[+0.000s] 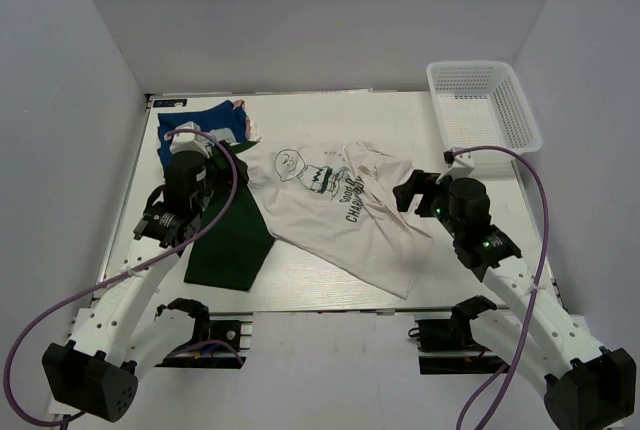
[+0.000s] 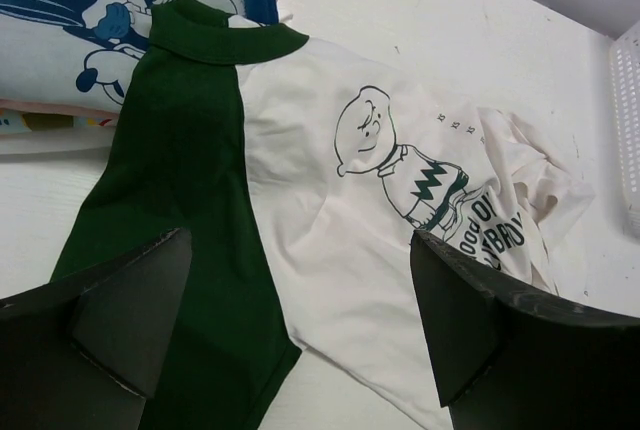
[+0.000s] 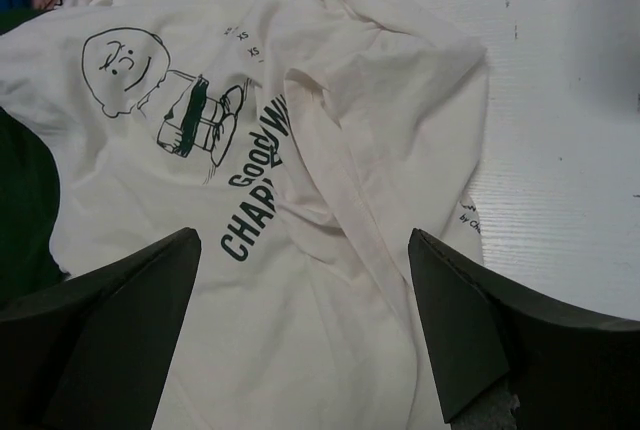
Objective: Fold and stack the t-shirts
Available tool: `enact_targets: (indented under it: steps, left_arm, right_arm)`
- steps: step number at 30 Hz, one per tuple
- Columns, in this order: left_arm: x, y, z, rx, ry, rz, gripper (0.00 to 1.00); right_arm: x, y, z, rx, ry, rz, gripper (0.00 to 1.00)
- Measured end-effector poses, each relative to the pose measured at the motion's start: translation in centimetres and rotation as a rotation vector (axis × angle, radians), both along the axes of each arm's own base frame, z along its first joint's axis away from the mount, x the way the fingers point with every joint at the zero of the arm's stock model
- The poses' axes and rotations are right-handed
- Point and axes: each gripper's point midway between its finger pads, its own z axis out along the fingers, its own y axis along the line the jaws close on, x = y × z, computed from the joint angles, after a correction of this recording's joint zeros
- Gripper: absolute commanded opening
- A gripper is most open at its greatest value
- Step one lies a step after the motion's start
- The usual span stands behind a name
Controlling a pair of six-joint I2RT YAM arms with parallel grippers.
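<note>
A cream t-shirt (image 1: 340, 215) with a cartoon-boy drawing and dark lettering lies spread and crumpled mid-table, its right side folded over. Its left part is plain dark green. A blue t-shirt (image 1: 205, 128) with white print lies at the far left with pinkish cloth (image 1: 243, 122) beside it. My left gripper (image 1: 200, 165) is open and empty above the green-cream seam (image 2: 300, 350). My right gripper (image 1: 415, 193) is open and empty over the cream shirt's folded right part (image 3: 305, 340). The left wrist view shows green (image 2: 180, 170), cream (image 2: 330, 240) and blue (image 2: 60, 10).
A white plastic mesh basket (image 1: 482, 105) stands at the far right corner; its edge shows in the left wrist view (image 2: 628, 120). White walls enclose the table on three sides. Purple cables loop from both arms.
</note>
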Motion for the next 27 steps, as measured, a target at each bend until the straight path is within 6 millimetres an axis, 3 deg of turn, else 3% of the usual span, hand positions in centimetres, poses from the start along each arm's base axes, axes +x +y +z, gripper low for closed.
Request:
enact_targets:
  steps: [13, 17, 23, 27]
  left_arm:
    - [-0.1, 0.0, -0.1, 0.000, 0.004, 0.001, 1.00]
    - [-0.2, 0.0, 0.1, -0.002, -0.002, 0.001, 1.00]
    - [-0.1, 0.1, 0.2, -0.005, -0.008, 0.001, 1.00]
    - [-0.1, 0.2, 0.1, -0.010, -0.002, 0.011, 1.00]
  right_arm:
    - [-0.1, 1.7, 1.2, 0.046, -0.055, 0.091, 0.90]
    - [-0.2, 3.6, 0.4, 0.054, -0.041, 0.199, 0.90]
    - [1.5, 10.7, -1.4, 0.060, 0.067, 0.471, 0.90]
    - [4.4, 17.8, -2.3, 0.009, 0.114, 0.603, 0.90]
